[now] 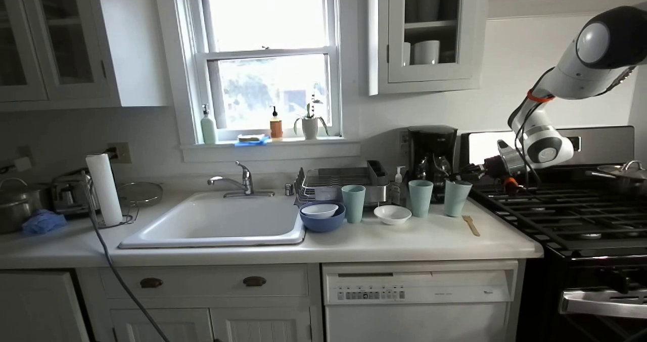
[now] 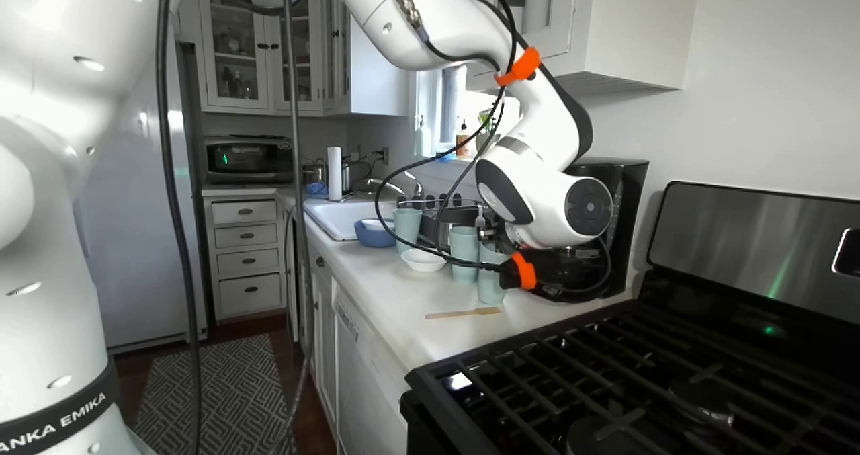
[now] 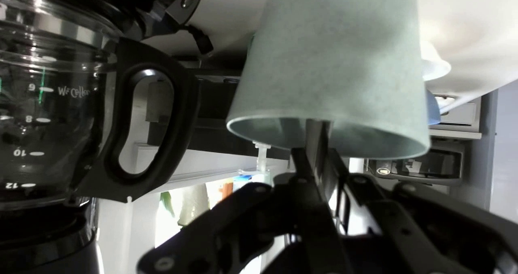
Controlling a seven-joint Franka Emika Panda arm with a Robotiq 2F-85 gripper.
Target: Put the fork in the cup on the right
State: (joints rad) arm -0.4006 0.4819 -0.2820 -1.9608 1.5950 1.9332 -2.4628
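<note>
- Whether a pick-up is already done cannot be told; the tan fork (image 1: 471,225) lies flat on the desk (image 1: 389,243), at right in an exterior view, just beside the base of the rightmost cup (image 1: 456,200), with the jaws at that cup's mouth.
- Close together, the jaws flank a grey strip (image 3: 319,138) entering the mouth at the centre of the wrist view; whether they grip it, or it is part of them, cannot be told.
- Next, should the strip be a held utensil, the job likely calls for opening the jaws to let it drop into the cup, leaving the tan fork where it lies; should it be part of the jaws, for lifting clear without tipping the cup, coming down to the desk, pinching the fork's slim handle and swinging it up over the rim.
- In looks, the fork is small, flat and wooden-seeming, its broader, notched-looking head toward the cup and its handle aimed, in an exterior view, at the lower right.
- The cup, pale teal, handleless and faintly mottled, narrows to its base; it dominates the upper middle of the wrist view, shown upside down there, with a glass carafe (image 3: 44,108) at left.
</note>
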